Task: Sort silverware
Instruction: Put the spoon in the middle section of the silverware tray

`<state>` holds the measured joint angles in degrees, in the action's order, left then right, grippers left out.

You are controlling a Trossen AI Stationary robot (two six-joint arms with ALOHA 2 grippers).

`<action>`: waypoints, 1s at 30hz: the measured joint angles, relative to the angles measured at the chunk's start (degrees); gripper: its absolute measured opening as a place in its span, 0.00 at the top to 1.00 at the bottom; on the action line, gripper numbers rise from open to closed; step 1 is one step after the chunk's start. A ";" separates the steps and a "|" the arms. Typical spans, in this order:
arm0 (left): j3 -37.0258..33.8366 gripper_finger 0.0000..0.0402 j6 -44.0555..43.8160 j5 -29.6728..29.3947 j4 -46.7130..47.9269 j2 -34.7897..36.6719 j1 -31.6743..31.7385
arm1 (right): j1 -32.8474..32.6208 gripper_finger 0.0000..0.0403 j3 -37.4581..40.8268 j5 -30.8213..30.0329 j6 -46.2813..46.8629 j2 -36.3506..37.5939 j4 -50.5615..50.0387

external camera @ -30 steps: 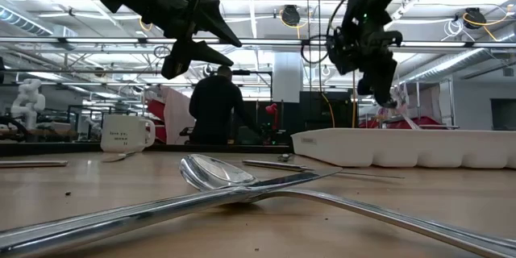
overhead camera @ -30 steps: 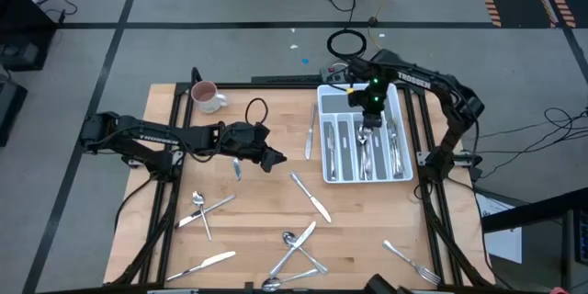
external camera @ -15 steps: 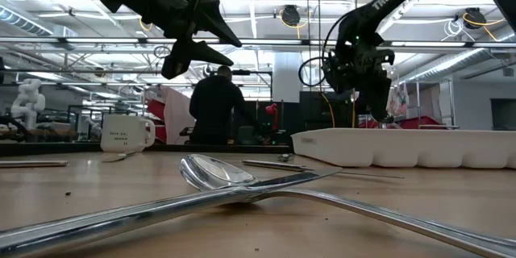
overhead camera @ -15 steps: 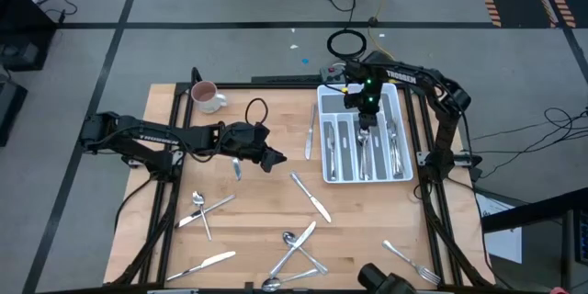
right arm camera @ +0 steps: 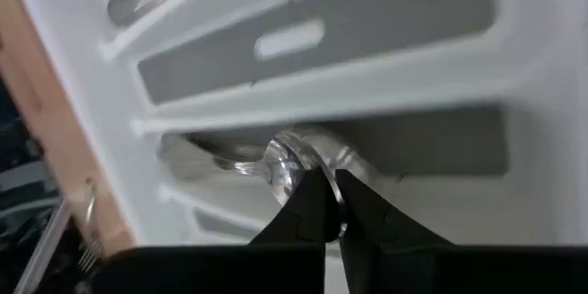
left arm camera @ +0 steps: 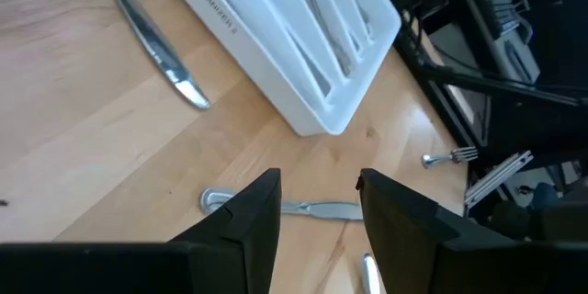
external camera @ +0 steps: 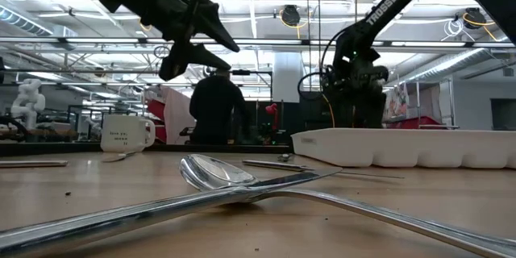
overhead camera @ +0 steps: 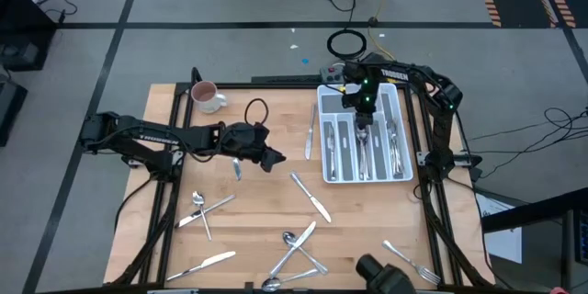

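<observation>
Light wooden table (overhead camera: pixel 266 184) with a dark metal frame, seen from above. The white compartmented plastic cutlery tray (overhead camera: pixel 332 172) occupies the far right part of the table, its right wall close to the right edge; several silver-coloured pieces already lie in its slots. The white-and-pink mug (overhead camera: pixel 208 97) stands in the far left corner.

Loose slim silver-coloured metal silverware is spread over the rest of the top: a table knife (overhead camera: pixel 310 131) just left of the tray, a second knife (overhead camera: pixel 310 197) near the middle, a crossed spoon and utensil (overhead camera: pixel 202 209) toward the left edge, a knife (overhead camera: pixel 204 265) at the near left, a crossed cluster (overhead camera: pixel 296 250) at the near edge, and a fork (overhead camera: pixel 409 262) in the near right corner. The broadest bare wood lies between the mug, the tray and the middle knife, and along the left edge.

The right gripper (right arm camera: pixel 329 204) is lowered into a middle slot of the tray, its fingers nearly together, tips at the bowl of a shiny spoon (right arm camera: pixel 276 161) lying in that slot; whether they still pinch it cannot be told.

The left gripper (left arm camera: pixel 317 197) hangs above the left-centre of the table, fingers parted and holding nothing, with a small utensil (overhead camera: pixel 237 169) on the wood just beside it.
</observation>
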<state>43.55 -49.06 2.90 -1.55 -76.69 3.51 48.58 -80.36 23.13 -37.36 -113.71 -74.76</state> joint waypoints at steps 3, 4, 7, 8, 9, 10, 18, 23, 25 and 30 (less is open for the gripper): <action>0.00 0.61 0.00 -0.03 1.14 -0.02 0.00 | 0.49 1.00 0.00 -0.20 0.70 0.00 1.57; 0.00 0.61 0.00 -0.05 1.35 -0.02 0.00 | 0.52 1.00 0.00 -0.20 0.69 0.00 1.59; -0.02 0.61 0.00 -0.09 1.32 -0.02 0.00 | 0.50 1.00 0.00 -0.28 0.20 0.00 1.47; -0.02 0.61 0.02 -0.11 1.32 -0.02 0.00 | 0.50 1.00 0.00 -0.28 0.17 0.00 1.39; -0.02 0.61 0.00 -0.13 1.32 -0.02 0.00 | 0.50 1.00 0.00 -0.30 0.18 0.00 1.37; -0.02 0.61 0.01 -0.13 1.32 -0.02 0.00 | 0.50 1.00 0.00 -0.30 0.19 0.00 1.37; -0.02 0.61 0.01 -0.15 1.25 -0.02 0.00 | 0.48 0.94 0.00 -0.86 1.54 0.00 1.43; -0.02 0.61 0.00 -0.15 1.23 -0.02 0.00 | 0.48 0.85 0.00 -1.04 2.38 0.00 1.68; -0.02 0.61 0.00 -0.15 1.23 -0.02 0.00 | 0.48 0.82 0.00 -0.96 2.50 0.00 1.65; -0.02 0.61 0.00 -0.15 1.23 -0.02 0.00 | 0.48 0.75 0.00 -1.10 2.62 0.00 1.81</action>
<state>43.53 -49.06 2.74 -0.32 -76.71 3.51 49.06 -80.36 22.03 -34.74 -113.71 -72.94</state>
